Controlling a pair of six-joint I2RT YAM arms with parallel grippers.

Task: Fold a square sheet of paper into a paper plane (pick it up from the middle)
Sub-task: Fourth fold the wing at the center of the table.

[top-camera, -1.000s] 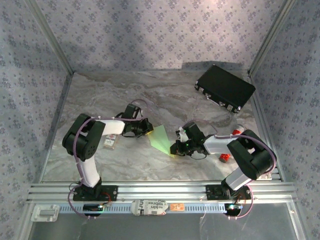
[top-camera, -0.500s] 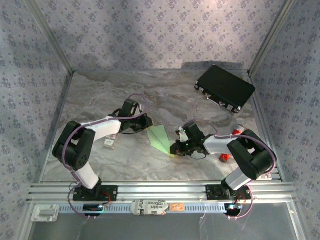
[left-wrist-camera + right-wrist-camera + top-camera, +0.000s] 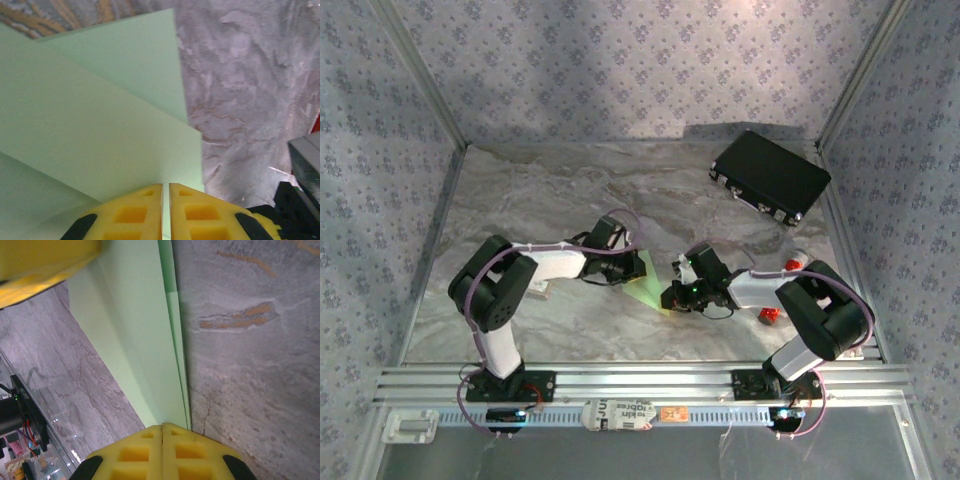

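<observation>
Mid-fold here. The sheet of paper [image 3: 646, 288] lies at the centre of the table, already creased into a long pointed wedge with layered flaps. My right gripper [image 3: 162, 440] has its yellow pads pressed together on the narrow end at the wedge's 4 o'clock. On its wrist view the green layers run straight into the closed tips. My left gripper [image 3: 166, 200] sits at the wedge's 11 o'clock end. Its pads are squeezed together too, with a sliver of green between them, so I read it as pinching the wide end. The black case [image 3: 770, 177] is well apart, out at 1 o'clock.

I judge this as the wing-fold stage, and the dart is not finished. Next I need the left to stay put with its flap carried over while the right opens and lets go of its end. The edges must line up before I press flat, or the thin paper buckles.
</observation>
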